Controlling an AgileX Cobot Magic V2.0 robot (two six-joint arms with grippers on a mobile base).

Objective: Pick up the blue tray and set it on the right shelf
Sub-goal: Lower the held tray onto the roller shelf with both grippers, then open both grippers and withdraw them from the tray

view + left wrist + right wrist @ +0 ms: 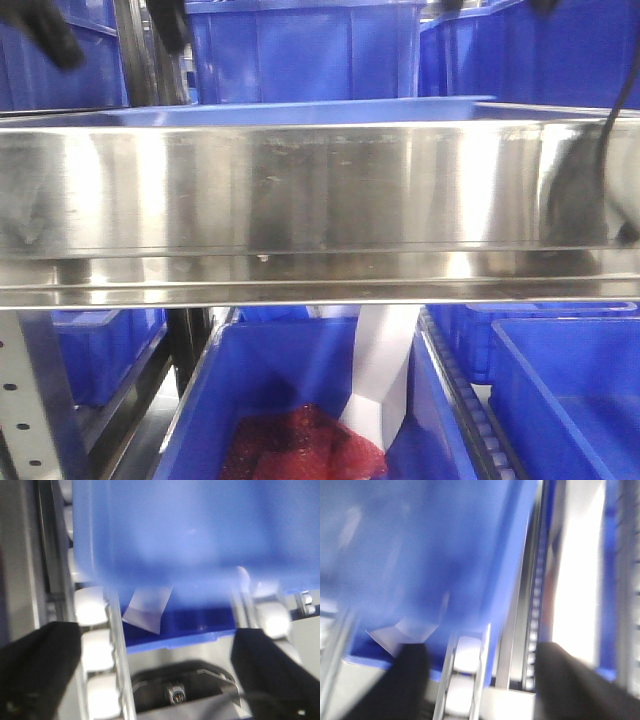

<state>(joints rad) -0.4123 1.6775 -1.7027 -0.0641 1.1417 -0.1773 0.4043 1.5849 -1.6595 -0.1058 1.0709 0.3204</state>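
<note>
The blue tray [300, 112] lies flat on the right shelf [320, 190], only its pale rim showing above the broad steel front edge. Black parts of my arms [48, 35] poke in at the top of the front view, above the tray. In the left wrist view my left gripper [155, 632] is open, its black fingers [40, 670] far apart with nothing between them; a blurred pale blue surface [175, 530], seemingly the tray, fills the frame above. My right gripper [481, 650] is also open and empty, under a similar blue blur [420, 545].
Deep dark-blue bins [300, 45] stand behind the tray. Below the shelf sits another bin [300, 400] with red mesh [300, 445] and a white paper strip [385, 370]. White roller tracks [92, 645] run beside it. A grey perforated upright [25, 400] stands at left.
</note>
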